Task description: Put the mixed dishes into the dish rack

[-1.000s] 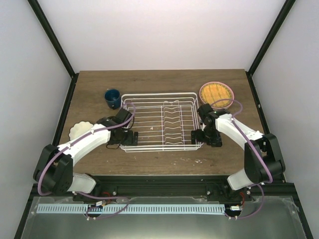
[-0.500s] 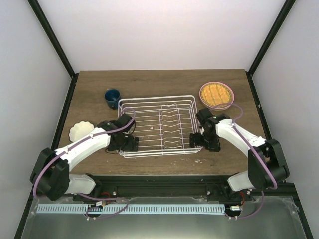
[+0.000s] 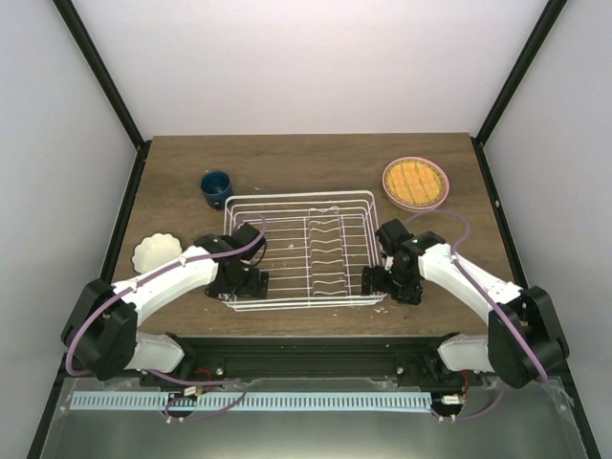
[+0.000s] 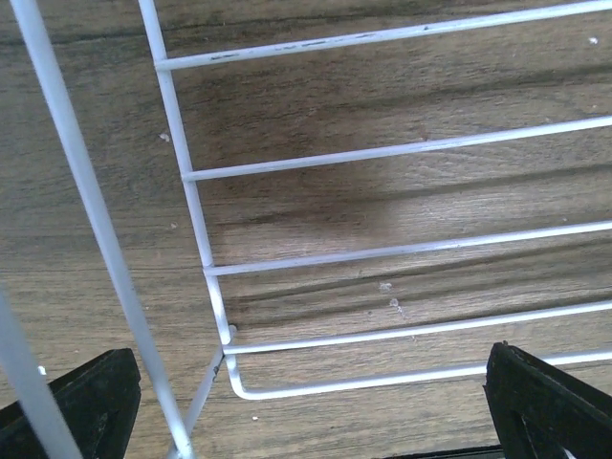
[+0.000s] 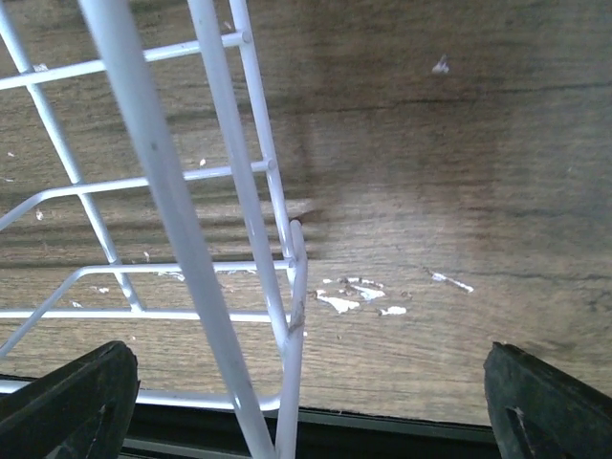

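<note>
The white wire dish rack (image 3: 301, 251) lies empty on the wooden table, close to the near edge. My left gripper (image 3: 247, 282) is at its left end and my right gripper (image 3: 382, 282) at its right end. In the left wrist view my gripper (image 4: 306, 411) is open, its fingers wide apart with the rack's wires (image 4: 382, 251) between them. In the right wrist view my gripper (image 5: 306, 411) is open astride the rack's corner wires (image 5: 239, 191). The dark blue mug (image 3: 215, 187), the cream bowl (image 3: 153, 251) and the yellow grid plate (image 3: 415, 181), stacked on a pink one, stand outside the rack. No pale green plate shows.
The table's black near edge (image 5: 402, 430) runs just below the rack's front corner. White flecks (image 5: 354, 296) mark the wood by that corner. Black frame posts stand at the table's far corners.
The rack has slid toward the near edge of the table, and both grippers have moved with it at its two ends. The mug, bowl and plates have stayed put.
</note>
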Controlling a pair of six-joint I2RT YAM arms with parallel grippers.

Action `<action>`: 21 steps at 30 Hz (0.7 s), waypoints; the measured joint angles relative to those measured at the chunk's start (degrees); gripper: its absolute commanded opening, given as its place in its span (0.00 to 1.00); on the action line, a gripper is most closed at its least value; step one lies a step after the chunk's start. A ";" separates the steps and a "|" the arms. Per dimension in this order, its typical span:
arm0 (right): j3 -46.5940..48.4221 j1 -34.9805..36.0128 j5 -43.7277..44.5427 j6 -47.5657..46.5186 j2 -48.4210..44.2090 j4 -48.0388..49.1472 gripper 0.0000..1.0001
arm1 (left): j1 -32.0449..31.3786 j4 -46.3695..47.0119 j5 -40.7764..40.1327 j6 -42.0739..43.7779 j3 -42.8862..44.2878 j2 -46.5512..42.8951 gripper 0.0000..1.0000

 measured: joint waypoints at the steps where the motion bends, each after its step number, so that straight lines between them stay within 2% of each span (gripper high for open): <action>1: -0.35 0.20 -0.26 0.31 -0.46 -0.02 1.00 | -0.07 -0.04 0.00 0.04 0.00 0.24 1.00; 13: 0.39 1.38 1.03 2.14 -0.59 -2.21 1.00 | -0.31 -2.32 -1.09 0.28 2.16 1.36 1.00; 21: 10.34 1.81 8.39 2.64 3.50 -9.33 1.00 | -0.26 -4.92 -6.40 1.36 10.73 2.56 1.00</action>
